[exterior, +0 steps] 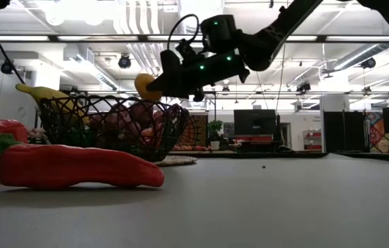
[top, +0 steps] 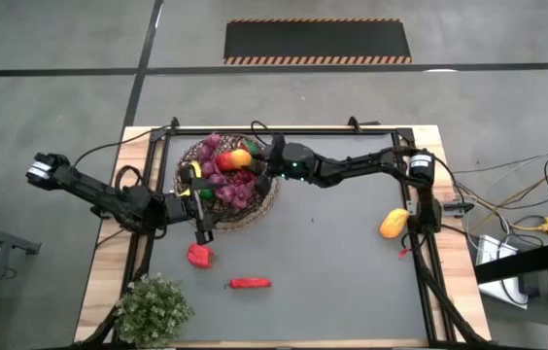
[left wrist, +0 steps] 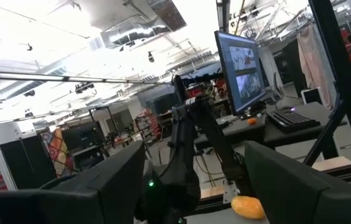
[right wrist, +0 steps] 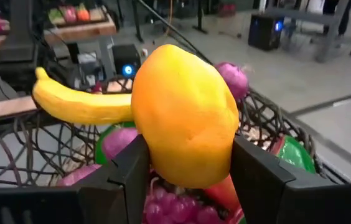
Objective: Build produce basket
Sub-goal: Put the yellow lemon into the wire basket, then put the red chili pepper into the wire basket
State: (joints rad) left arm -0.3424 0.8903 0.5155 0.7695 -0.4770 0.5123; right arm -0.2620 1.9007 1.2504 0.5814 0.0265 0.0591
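Note:
The dark wicker basket [top: 255, 209] stands at the table's far left and holds purple grapes [top: 227, 183] and a yellow banana [right wrist: 76, 102]. My right gripper [top: 252, 161] reaches in from the right above the basket, shut on an orange-yellow fruit [right wrist: 185, 115]. In the low view that fruit [exterior: 146, 86] hangs above the basket's rim [exterior: 112, 103]. My left gripper [top: 194, 209] waits at the basket's near-left side, open and tipped upward, with nothing between its fingers [left wrist: 101, 186]. A red pepper [top: 199, 256], a red chili [top: 250, 283] and a yellow-orange fruit [top: 393, 224] lie on the table. My right gripper pinches the orange-yellow fruit between its two fingers [right wrist: 129, 171], one on each of the fruit's sides [right wrist: 154, 146]. The fingers come in about level from the table's right. The fruit is lifted clear, above the grapes and the banana in the basket.
A small green potted plant [top: 153, 306] stands at the near left corner. The grey mat [top: 342, 262] between the basket and the right-hand fruit is bare. Cables and the arm's base [top: 418, 170] sit at the right edge.

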